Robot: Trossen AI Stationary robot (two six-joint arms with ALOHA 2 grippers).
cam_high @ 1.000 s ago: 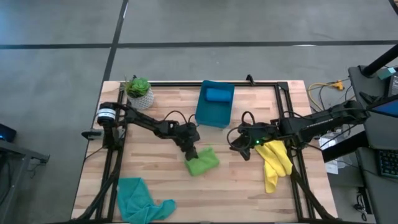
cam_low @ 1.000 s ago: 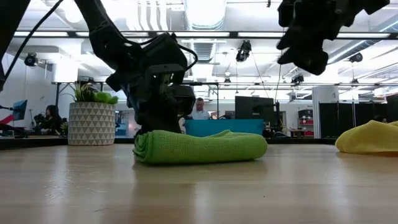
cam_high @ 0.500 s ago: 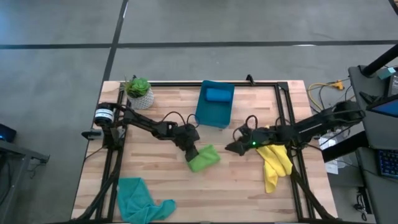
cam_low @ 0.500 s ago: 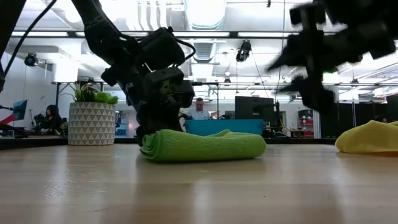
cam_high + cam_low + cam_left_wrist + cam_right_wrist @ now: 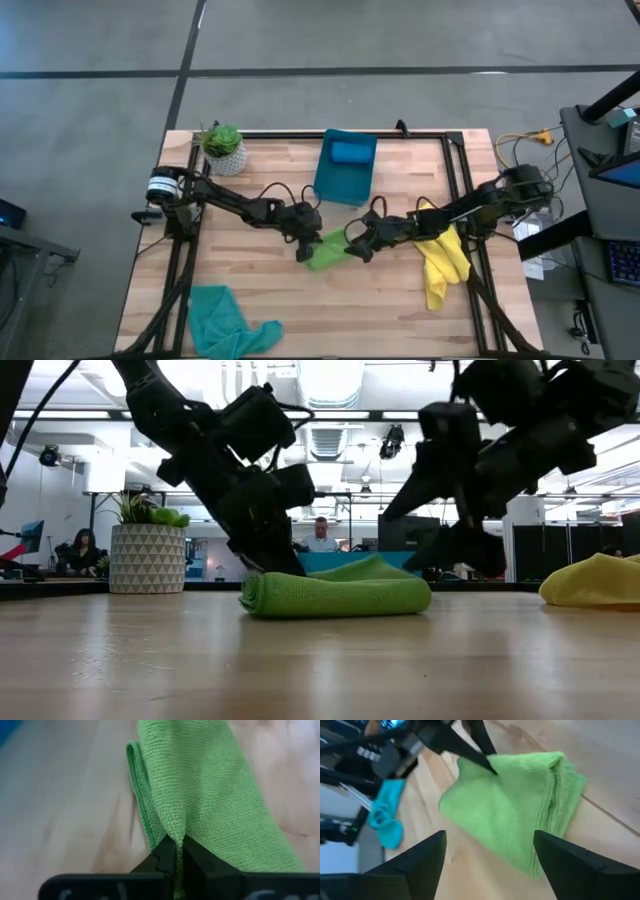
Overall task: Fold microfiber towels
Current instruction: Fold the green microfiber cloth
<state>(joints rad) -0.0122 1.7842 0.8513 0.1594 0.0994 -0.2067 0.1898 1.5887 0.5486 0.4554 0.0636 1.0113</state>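
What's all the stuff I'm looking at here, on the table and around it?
Green towel: one, lime green, folded, middle of the table.
Yellow towel: one, crumpled, right side of the table.
Teal towel: one, crumpled, near left corner.
Blue towel: one, lying in the bin.
Bin: one, teal-blue, far middle of the table.
Potted plant: one, green in a white pot, far left corner.
Table: one, light wood.
People: at least two, in the room behind.
Left gripper: shut, pinching the green towel.
Right gripper: open, just by the green towel.
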